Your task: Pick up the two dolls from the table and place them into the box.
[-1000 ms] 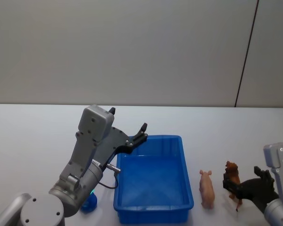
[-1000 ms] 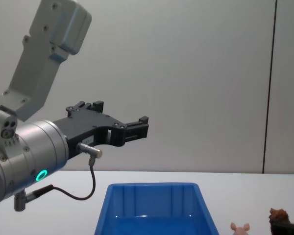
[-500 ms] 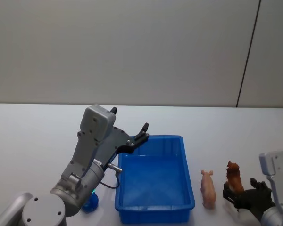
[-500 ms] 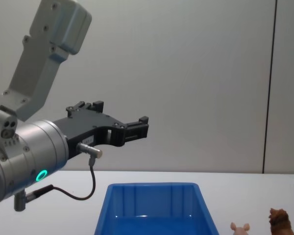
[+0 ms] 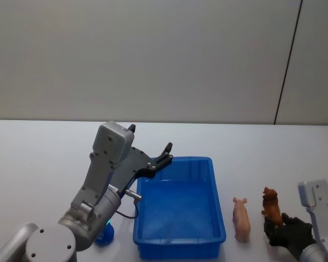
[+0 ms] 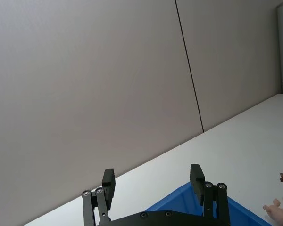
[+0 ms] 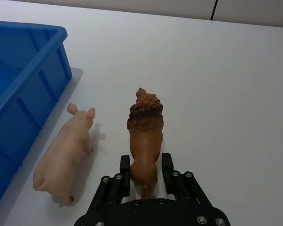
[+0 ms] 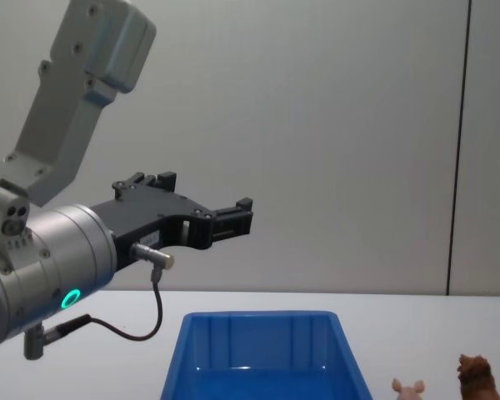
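Working with the right gripper point(image 7: 145, 162), low over the table point(image 7: 226, 70) to the right of the box point(image 5: 177, 249). Straddles the hindquarters of the brown doll point(image 7: 145, 134) from behind, jaws spread barely wider than its body and close to each flank; nothing clamped yet, by the look of it. Lined up along the body, presumably so as to close across the narrow width and to stay clear of the pink doll point(image 7: 66, 155) alongside. Finds the brown doll upright on the table, head pointing away, farther right of the box; finds the pink doll between it and the box's right wall, apart from both. Holds the left gripper point(image 6: 152, 175) raised above the box's far left corner, jaws wide apart and empty, probably parked there to leave the box's open top free for a drop from the right. Nothing lying inside the box so far
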Motion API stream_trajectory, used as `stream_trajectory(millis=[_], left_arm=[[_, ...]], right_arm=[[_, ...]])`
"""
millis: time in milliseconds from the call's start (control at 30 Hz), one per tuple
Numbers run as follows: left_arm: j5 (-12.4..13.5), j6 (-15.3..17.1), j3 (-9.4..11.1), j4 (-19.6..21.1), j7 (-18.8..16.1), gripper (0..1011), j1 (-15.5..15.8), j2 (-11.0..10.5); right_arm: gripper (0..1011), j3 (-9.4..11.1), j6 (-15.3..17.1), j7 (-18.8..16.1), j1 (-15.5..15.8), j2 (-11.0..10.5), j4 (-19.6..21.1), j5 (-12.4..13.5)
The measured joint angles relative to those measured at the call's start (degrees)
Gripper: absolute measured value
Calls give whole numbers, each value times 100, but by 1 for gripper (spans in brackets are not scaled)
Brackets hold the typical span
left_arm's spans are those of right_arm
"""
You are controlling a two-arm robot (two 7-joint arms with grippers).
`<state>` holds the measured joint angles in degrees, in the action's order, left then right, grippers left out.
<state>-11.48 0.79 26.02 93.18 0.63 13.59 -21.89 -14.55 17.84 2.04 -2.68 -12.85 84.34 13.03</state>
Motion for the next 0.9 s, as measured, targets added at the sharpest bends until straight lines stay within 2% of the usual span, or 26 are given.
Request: stream_trajectory(millis=[67,200,600,900], left_arm=[[0,0,0,0,0,1001,0,0],[0,0,0,0,0,1001,0,0],[0,0,0,0,0,1001,0,0],[0,0,0,0,0,1001,0,0]], right_arm=[[361,0,0,20,15,3,3,0],[290,3,-26,65,45,4,58,-19],[287,21,-339,102,157,-41,459,-199],[287,23,-591,-247,150,-68,713,-265]])
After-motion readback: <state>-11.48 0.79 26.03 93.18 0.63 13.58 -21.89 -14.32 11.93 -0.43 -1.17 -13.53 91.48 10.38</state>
